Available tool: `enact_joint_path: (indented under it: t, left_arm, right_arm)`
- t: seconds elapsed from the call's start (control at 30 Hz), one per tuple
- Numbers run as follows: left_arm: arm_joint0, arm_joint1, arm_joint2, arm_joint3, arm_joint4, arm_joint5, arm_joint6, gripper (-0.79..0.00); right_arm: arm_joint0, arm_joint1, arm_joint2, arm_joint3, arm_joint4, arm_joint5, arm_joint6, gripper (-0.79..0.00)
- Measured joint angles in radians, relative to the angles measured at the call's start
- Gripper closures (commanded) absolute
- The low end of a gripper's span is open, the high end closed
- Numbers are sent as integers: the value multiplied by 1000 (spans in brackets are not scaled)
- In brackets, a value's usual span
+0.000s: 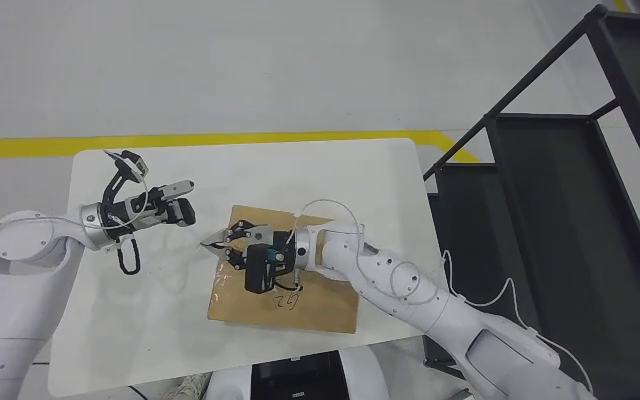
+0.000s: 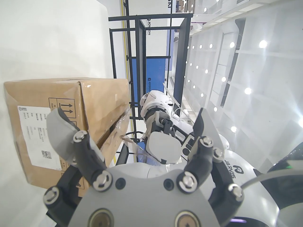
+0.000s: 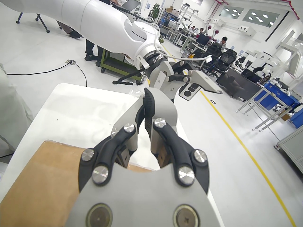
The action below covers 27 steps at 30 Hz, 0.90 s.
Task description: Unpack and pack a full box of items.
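Early stage: the cardboard box (image 1: 320,310) sits mid tabletop (image 1: 300,170) with its flaps down and no items out around it. Clear tape (image 2: 132,144) looks lifted at the top edge facing the left arm, so this is probably seam-opening. Right gripper (image 3: 146,100) is over that box edge, fingers pinched together; can't tell if tape is between them. Left gripper (image 2: 129,119) is beside the box, spread wide, empty. Left to do: open flaps, take items out, repack.
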<state>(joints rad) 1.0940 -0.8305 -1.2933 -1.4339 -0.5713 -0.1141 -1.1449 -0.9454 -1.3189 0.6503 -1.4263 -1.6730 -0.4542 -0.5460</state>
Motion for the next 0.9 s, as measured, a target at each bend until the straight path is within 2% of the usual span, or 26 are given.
enact_joint_path:
  t: [0.63, 0.9]
  left_arm:
    - [3, -1, -7, -9, -4, 1, 0, -785]
    - [3, -1, -7, -9, -4, 1, 0, -785]
  right_arm:
    - [-45, 21, 90, -45, 16, -66, 85, -785]
    - [-65, 34, 113, -132, 25, -177, 167, -785]
